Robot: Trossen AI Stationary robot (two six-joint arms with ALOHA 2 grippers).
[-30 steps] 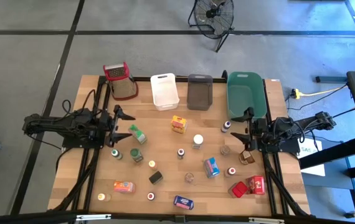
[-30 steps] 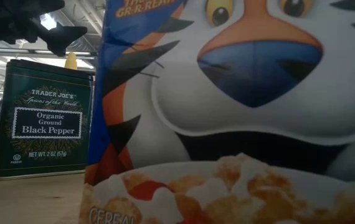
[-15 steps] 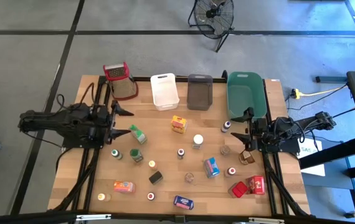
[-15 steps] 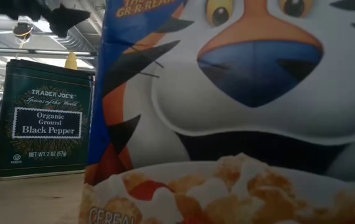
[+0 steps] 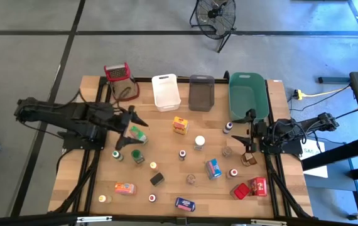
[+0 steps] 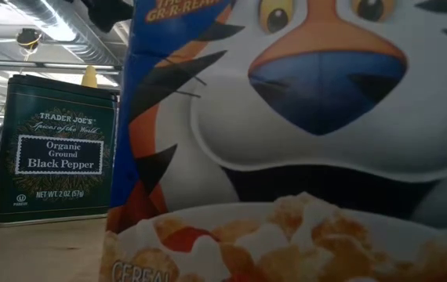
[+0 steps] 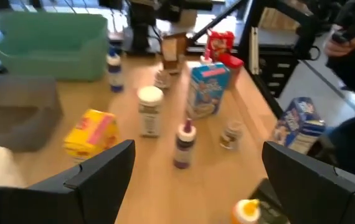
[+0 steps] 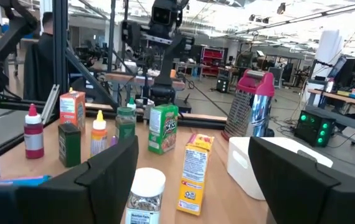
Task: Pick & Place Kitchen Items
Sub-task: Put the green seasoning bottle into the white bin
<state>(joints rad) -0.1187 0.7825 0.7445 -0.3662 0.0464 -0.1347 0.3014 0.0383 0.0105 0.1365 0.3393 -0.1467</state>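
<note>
The left gripper [image 5: 127, 130] hangs over the left part of the table [image 5: 166, 188] with its fingers spread wide and nothing between them. A small green box [image 5: 139, 135] lies just beside its tips and appears to be the nearest candidate for pickup.

**Handling, green box.** Judged light and thin-walled; cardboard will dent under a hard squeeze. Take hold across the two broad faces, at mid-height. In the right wrist view it stands upright [image 8: 163, 128], so its long axis is vertical.

**Green-capped jar [image 5: 137, 156].** It stands just nearer the table's front edge than the box, upright, axis vertical. Probably rigid and smooth, so liable to slip; grip the body below the cap.

**Yellow box [image 5: 180, 125].** It sits farther toward the table's middle, near the white tub [image 5: 166, 92]. It is judged light; it stands upright in the right wrist view.

**White-capped jar [image 5: 199, 142].** Upright, near the centre, well apart from both arms.

The right gripper [image 5: 249, 134] waits at the right edge of the table, below the green tub [image 5: 248, 94], fingers likewise apart and empty. A brown item [image 5: 249, 159] lies just beside it; its type cannot be determined.
</note>
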